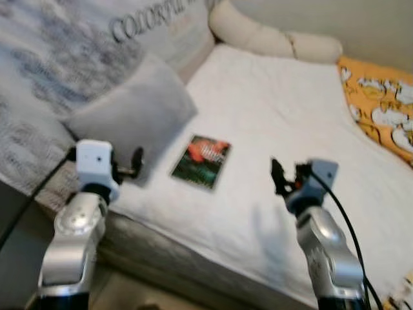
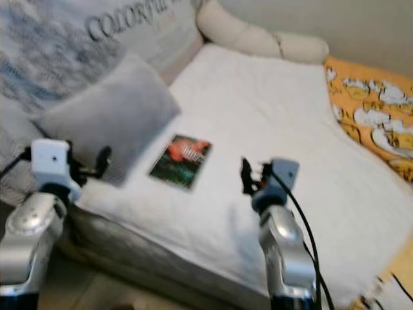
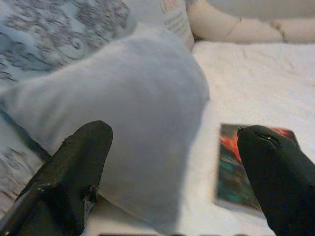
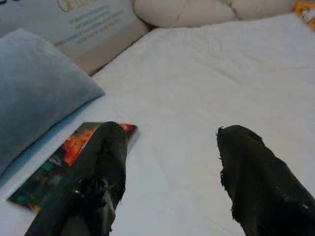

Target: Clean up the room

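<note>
At the far left of the head views a patterned grey-and-white fabric surface (image 1: 39, 71) rises behind the bed, and beside it stands a pale cushion printed with large grey capital letters (image 1: 169, 29). Below these, a plain soft grey square pillow (image 1: 132, 113) leans at the bed's left edge, its lower corner resting on the white textured bed cover (image 1: 271, 110).

The left tool (image 1: 137, 161) hovers at the pillow's lower corner, well above the near-left edge of the bed. In the left wrist view its two black fingers (image 3: 74, 172) stand wide apart, holding nothing, with the grey pillow between and beyond them and the book by the other finger.

Just right of the pillow lies the thin rectangular book with a dark green and red cover (image 1: 201, 161), flat on the white cover, slightly turned, near the front edge of the bed. Its left edge lies close beside the pillow; I cannot tell whether they touch.

Further right, the right tool (image 1: 279, 175) hangs above the bare white cover, apart from the book. In the right wrist view its black fingers (image 4: 98, 172) are spread open and empty; one finger overlaps the sight of the book's corner.

At the head of the bed lies a long cream bolster cushion (image 1: 271, 35). Along the right edge runs an orange blanket with white cartoon shapes (image 1: 381, 106).
</note>
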{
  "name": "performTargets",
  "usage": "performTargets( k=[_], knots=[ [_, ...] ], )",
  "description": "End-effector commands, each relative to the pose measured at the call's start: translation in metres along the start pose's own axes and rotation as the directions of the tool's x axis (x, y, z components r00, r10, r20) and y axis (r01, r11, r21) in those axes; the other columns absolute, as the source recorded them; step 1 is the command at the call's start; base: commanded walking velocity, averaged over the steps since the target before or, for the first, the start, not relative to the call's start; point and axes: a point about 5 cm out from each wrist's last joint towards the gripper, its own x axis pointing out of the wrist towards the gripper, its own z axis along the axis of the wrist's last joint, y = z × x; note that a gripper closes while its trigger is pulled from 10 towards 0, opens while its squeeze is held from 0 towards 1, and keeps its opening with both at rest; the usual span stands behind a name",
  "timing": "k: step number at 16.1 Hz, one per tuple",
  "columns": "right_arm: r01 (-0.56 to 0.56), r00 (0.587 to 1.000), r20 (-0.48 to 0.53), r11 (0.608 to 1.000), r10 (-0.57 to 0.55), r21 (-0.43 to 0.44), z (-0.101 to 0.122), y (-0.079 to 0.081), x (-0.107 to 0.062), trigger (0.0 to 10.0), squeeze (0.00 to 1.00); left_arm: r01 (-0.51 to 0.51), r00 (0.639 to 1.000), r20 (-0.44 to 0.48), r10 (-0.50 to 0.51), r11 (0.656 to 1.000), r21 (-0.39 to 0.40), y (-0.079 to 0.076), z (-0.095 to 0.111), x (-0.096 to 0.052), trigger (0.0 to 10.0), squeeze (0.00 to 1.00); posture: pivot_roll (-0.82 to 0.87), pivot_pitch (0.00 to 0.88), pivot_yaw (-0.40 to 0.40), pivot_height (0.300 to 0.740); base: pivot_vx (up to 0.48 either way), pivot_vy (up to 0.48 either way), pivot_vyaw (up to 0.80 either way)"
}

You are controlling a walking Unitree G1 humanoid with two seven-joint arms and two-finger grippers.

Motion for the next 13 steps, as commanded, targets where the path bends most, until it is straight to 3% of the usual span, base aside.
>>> performTargets(
  k=[1,6,9,11,13],
  knots=[
    [0.060,0.998,-0.009,0.998,-0.060,0.010,-0.001,-0.015,-0.001,10.0,0.00,0.046,0.999,0.002,-0.046,0.999,0.003,-0.013,0.000,0.003,10.0,0.00,0.11,0.000,-0.013,0.740,0.000,-0.480,0.00],
    [0.029,0.999,-0.012,0.998,-0.030,-0.049,0.000,-0.009,0.003,10.0,0.00,0.021,1.000,0.014,-0.021,0.999,0.032,0.002,0.006,0.006,10.0,0.00,0.11,0.000,-0.023,0.740,0.000,-0.480,0.00],
    [0.089,0.996,-0.023,0.996,-0.089,-0.009,-0.005,-0.019,0.005,10.0,0.00,0.038,0.999,-0.001,-0.038,0.998,0.051,-0.001,0.002,0.005,10.0,0.00,0.12,0.000,-0.006,0.740,0.000,-0.480,0.00],
    [0.085,0.995,-0.058,0.996,-0.087,-0.040,-0.011,-0.013,0.007,10.0,0.00,0.067,0.998,-0.006,-0.067,0.994,0.087,-0.002,0.001,0.004,10.0,0.00,0.13,0.000,-0.028,0.740,0.000,-0.328,0.00],
    [0.087,0.993,-0.067,0.993,-0.093,-0.080,-0.011,-0.014,0.005,10.0,0.00,0.065,0.998,-0.009,-0.064,0.996,0.061,0.001,0.002,0.005,10.0,0.00,0.12,0.000,-0.020,0.740,0.000,0.000,0.00]
  ],
)
